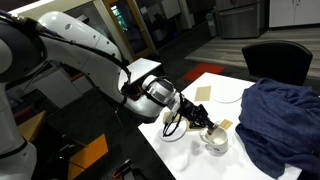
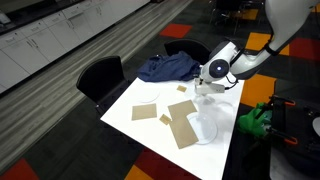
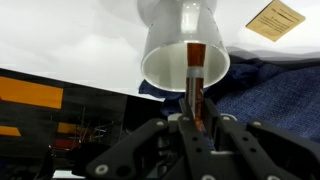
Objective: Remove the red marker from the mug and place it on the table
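The white mug (image 3: 180,45) stands on the white table (image 2: 150,128) near the blue cloth; it also shows in both exterior views (image 1: 215,141) (image 2: 203,95). My gripper (image 3: 196,118) is right over the mug and shut on the red marker (image 3: 195,75). The marker runs from between the fingers to the mug's mouth, where its far end lies over the opening. In both exterior views the gripper (image 1: 206,122) (image 2: 206,86) points down at the mug and the marker is too small to make out.
A crumpled blue cloth (image 1: 285,120) (image 2: 165,68) lies beside the mug. White plates (image 2: 147,110) (image 2: 205,130) and flat brown cardboard pieces (image 2: 183,125) lie on the table. Black chairs (image 2: 100,75) stand at its edge. A green object (image 2: 255,120) sits off the table's side.
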### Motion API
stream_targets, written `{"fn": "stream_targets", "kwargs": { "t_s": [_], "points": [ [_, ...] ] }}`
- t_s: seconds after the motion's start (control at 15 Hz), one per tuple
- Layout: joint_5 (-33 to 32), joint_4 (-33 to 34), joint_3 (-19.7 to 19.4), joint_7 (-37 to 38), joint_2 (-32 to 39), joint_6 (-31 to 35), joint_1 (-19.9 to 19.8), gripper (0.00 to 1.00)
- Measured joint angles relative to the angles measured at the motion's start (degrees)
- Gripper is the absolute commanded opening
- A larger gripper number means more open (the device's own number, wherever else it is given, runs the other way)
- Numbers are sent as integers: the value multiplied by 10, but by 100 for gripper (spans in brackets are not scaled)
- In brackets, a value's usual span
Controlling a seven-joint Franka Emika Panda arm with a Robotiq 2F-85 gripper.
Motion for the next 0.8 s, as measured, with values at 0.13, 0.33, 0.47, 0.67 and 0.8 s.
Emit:
{"fn": "stream_targets", "kwargs": {
  "t_s": [0.13,0.33,0.47,0.67,0.8],
  "points": [
    [0,-27,0,0,-36,-1,1,4],
    [-1,-66,0,-2,-92,-2,-1,4],
    [1,-90,0,-16,-128,-2,-4,4],
    [25,-129,-1,-78,-178,-2,-15,4],
    [51,-154,-5,-134,-208,-1,-26,4]
  ]
}}
